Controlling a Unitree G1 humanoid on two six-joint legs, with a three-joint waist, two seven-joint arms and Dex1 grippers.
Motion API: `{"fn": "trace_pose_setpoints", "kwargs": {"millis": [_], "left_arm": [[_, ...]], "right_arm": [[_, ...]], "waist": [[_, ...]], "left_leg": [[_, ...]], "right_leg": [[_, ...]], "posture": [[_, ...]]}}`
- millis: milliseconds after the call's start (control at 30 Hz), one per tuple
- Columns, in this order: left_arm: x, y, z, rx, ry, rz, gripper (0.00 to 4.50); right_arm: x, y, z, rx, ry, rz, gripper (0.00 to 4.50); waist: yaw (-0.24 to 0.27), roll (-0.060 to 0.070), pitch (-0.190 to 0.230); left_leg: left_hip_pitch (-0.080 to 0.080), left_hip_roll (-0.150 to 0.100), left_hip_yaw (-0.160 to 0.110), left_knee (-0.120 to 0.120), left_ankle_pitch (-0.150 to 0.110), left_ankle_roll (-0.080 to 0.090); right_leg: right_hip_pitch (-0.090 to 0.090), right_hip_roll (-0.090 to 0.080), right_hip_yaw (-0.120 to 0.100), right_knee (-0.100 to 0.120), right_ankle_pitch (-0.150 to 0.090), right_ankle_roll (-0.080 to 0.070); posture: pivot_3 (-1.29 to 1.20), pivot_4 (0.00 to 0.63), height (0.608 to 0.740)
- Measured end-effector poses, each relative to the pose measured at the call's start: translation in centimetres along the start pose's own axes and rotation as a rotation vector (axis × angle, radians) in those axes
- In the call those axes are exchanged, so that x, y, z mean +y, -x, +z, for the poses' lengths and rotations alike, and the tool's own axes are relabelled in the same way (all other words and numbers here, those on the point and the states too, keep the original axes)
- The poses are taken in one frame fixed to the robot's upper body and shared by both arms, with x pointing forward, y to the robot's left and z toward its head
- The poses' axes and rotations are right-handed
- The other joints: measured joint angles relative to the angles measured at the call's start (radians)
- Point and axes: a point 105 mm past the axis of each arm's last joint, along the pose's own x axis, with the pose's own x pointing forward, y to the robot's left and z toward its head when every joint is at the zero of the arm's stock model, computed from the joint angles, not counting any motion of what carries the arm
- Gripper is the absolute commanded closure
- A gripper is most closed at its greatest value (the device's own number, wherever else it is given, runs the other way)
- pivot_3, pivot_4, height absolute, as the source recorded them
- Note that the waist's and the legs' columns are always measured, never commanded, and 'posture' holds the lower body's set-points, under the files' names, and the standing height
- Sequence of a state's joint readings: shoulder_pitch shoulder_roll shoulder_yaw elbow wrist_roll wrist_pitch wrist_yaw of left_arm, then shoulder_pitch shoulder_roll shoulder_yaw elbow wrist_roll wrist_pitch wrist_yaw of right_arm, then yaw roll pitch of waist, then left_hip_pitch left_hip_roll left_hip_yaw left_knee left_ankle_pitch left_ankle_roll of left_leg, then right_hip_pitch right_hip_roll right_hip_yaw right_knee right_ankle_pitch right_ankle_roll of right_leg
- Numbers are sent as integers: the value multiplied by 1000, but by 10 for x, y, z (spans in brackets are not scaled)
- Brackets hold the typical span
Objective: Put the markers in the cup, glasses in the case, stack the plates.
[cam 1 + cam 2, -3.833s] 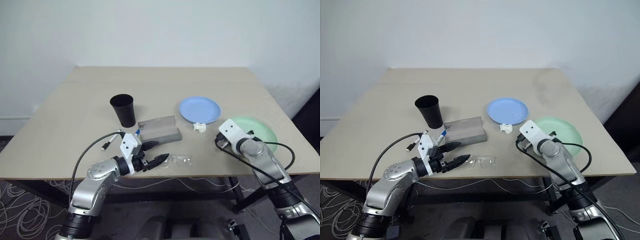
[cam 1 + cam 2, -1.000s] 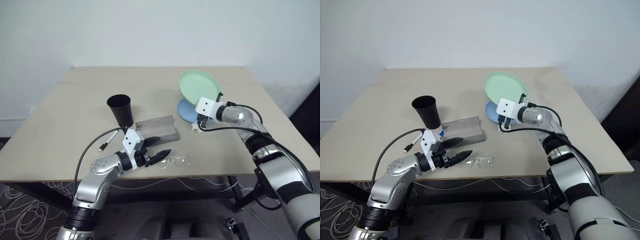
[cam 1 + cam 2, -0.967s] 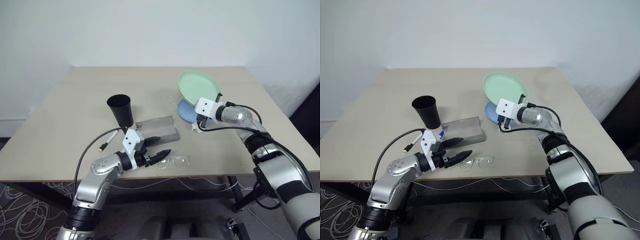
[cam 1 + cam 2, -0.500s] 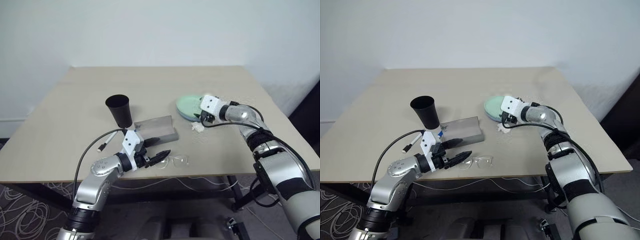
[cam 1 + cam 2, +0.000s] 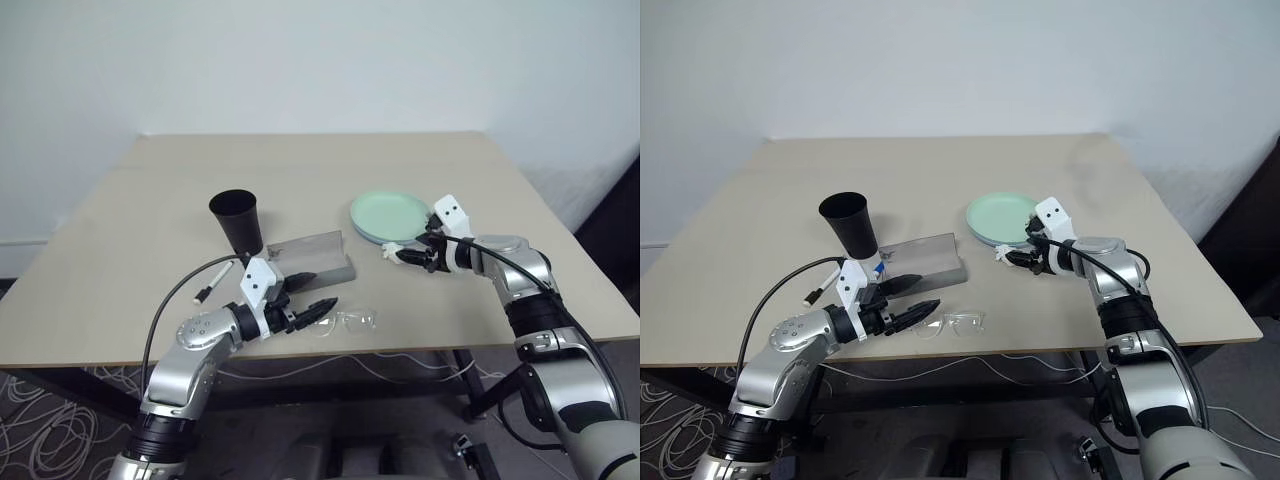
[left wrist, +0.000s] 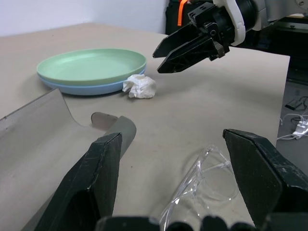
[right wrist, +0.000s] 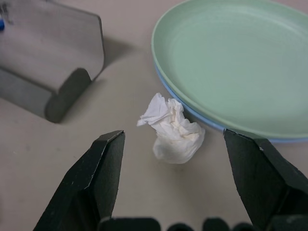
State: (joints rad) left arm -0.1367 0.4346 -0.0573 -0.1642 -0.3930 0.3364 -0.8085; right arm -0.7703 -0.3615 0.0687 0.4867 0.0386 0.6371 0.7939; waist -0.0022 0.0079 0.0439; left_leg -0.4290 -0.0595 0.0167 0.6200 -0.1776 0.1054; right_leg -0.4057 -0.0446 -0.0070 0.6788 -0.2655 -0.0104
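We have the green plate (image 5: 392, 212) stacked on the blue plate (image 7: 192, 111). Both our grippers' fingers are spread, empty: right gripper (image 5: 405, 257) at the paper wad (image 7: 172, 129), left gripper (image 5: 312, 300) at the glasses (image 5: 350, 321).

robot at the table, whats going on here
The mint green plate lies stacked on the light blue plate, and the right tool hangs open just beside them, over a small white paper wad, holding nothing. The left tool is open too, poised near the clear glasses at the table's front edge. The grey case stands open with nothing in it. Two markers lie on the table by the black cup.
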Motion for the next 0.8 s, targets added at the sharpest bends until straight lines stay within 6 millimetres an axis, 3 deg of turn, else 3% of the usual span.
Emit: {"fn": "trace_pose_setpoints", "kwargs": {"millis": [233,367,600,800], "left_arm": [[2,-1,2,-4,-5,-2,947],[2,-1,2,-4,-5,-1,947],[2,0,-1,1,2,11,947],[2,2,-1,1,2,22,947]], "right_arm": [[14,-28,-23,62,-151,5,965],[5,-34,-15,57,-147,-48,965],[-5,-40,-30,76,-129,-116,965],[-7,-40,-31,79,-100,-121,2927]], "waist": [[0,0,0],[0,0,0],[-1,0,0],[-2,0,0]], "left_leg": [[0,0,0,0,0,0],[0,-1,0,0,1,-1],[0,0,0,-1,4,-6],[1,1,0,-1,4,-6]], "right_leg": [[0,0,0,0,1,-1],[0,0,-1,0,1,-1],[0,3,2,0,1,-1],[-1,5,5,0,1,-1]], "posture": [[0,0,740],[0,0,740],[0,0,740],[0,0,740]]}}
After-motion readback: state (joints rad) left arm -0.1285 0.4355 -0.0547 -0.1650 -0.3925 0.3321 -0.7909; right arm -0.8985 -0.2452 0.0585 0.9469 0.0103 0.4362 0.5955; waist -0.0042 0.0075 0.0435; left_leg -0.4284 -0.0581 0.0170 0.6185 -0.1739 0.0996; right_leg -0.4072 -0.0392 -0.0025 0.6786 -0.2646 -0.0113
